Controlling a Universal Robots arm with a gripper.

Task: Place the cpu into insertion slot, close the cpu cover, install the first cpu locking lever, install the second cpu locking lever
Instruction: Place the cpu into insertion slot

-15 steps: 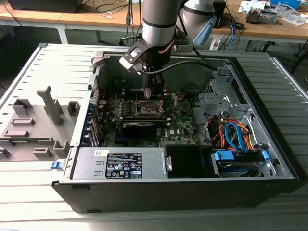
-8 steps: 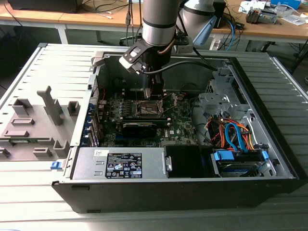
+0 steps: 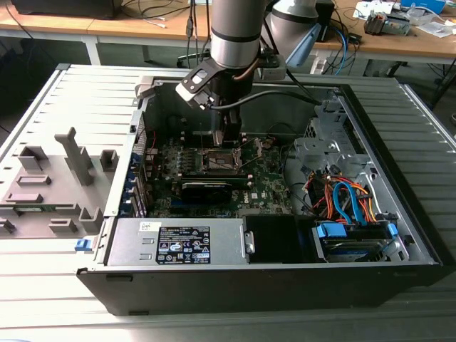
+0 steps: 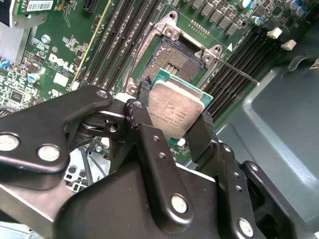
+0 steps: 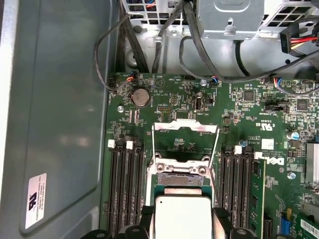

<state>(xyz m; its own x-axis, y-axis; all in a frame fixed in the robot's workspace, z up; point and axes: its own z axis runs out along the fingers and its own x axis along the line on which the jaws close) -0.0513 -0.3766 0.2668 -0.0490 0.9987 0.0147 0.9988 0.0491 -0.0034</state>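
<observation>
Exterior view, from its left: one grey fixture plate (image 3: 43, 187) with several upright blocks lies on the slatted table (image 3: 35, 285), just beside one open computer case (image 3: 399, 235). One boxy power supply (image 3: 189, 242) sits along the case's near wall, and one green motherboard (image 3: 267, 178) lies flat on its floor. One arm (image 3: 235, 28) comes down over the board, with the jaws right above the insertion slot (image 3: 221, 160). At the exterior view's right is one drive bay with a bundle of blue and orange cables (image 3: 349, 199). Count for the task: one cpu (image 4: 174, 107), one slot, one cpu cover (image 5: 184, 128), and one thin locking lever (image 4: 239, 74) seen in the second wrist view. The jaws are about half open, holding the cpu – two black fingers (image 4: 202, 137) press its opposite edges, metal lid facing the camera. In both wrist views the cpu (image 5: 183, 216) hangs over one edge of the slot (image 5: 179, 178), not seated; most of the slot's dark centre (image 4: 172, 62) is uncovered. Cannot tell whether the chip's edge touches the rim. The cover stands swung up off the slot – frame open, board visible through it. Two banks of long black memory slots (image 5: 127, 189) flank the socket, one on each side. One round coin battery (image 5: 140, 97) sits beyond the cover.
</observation>
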